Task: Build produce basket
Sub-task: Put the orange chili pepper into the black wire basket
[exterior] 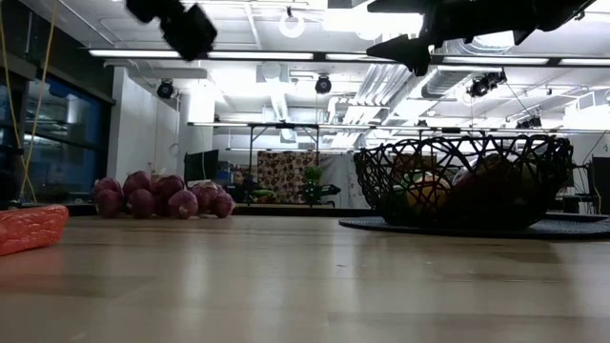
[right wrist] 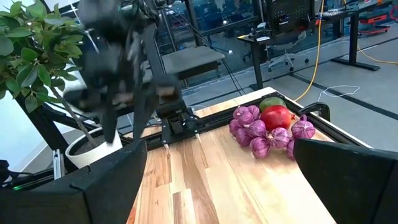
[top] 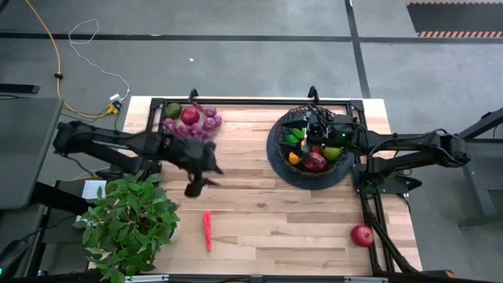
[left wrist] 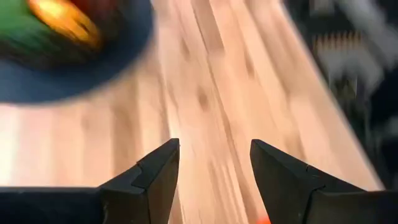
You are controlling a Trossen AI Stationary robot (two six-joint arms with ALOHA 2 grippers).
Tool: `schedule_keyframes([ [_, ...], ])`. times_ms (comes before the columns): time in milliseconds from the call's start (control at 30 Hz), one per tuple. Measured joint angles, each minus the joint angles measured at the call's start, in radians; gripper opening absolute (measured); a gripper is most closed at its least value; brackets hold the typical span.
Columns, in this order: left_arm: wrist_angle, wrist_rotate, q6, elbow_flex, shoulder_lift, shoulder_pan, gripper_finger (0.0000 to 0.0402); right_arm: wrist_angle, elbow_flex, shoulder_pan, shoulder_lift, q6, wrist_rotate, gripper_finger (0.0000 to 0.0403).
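You have one chilli [top: 207, 230] and one apple [top: 361, 234] loose; the basket [top: 277, 157] is part-filled. Your left gripper [top: 198, 185] gapes empty, and so does your right gripper [top: 308, 126].

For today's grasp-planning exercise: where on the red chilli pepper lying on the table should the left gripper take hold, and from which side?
Probably at the middle of the red chilli pepper, coming straight down. It lies flat, long and thin, apart from other produce, so the open left gripper should close across its narrow width.
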Motion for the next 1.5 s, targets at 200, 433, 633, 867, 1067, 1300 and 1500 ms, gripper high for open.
schedule_keyframes([
  [200, -0.115, 0.058, 0.057, 0.008, 0.167, -0.122, 0.0198, 0.000, 0.000, 0.000, 0.000, 0.000, 0.000, 0.0385],
  [433, -0.144, 0.106, 0.108, 0.008, 0.302, -0.223, 0.0254, 0.000, 0.000, 0.000, 0.000, 0.000, 0.000, 0.0385],
  [633, -0.146, 0.099, 0.163, 0.009, 0.376, -0.245, 0.0302, -0.002, 0.000, 0.000, 0.000, 0.003, 0.000, 0.0385],
  [867, -0.147, 0.098, 0.218, 0.009, 0.457, -0.245, 0.0316, -0.018, 0.000, 0.000, 0.000, 0.035, 0.000, 0.0385],
  [1067, -0.145, 0.099, 0.257, 0.009, 0.533, -0.245, 0.0314, -0.019, 0.000, 0.000, 0.000, 0.035, 0.000, 0.0385],
  [1300, -0.143, 0.099, 0.277, 0.010, 0.596, -0.245, 0.0308, -0.023, 0.000, 0.000, 0.000, 0.035, 0.001, 0.0385],
  [1500, -0.122, 0.091, 0.328, 0.010, 0.605, -0.244, 0.0273, -0.032, 0.000, 0.000, 0.000, 0.035, 0.001, 0.0385],
])
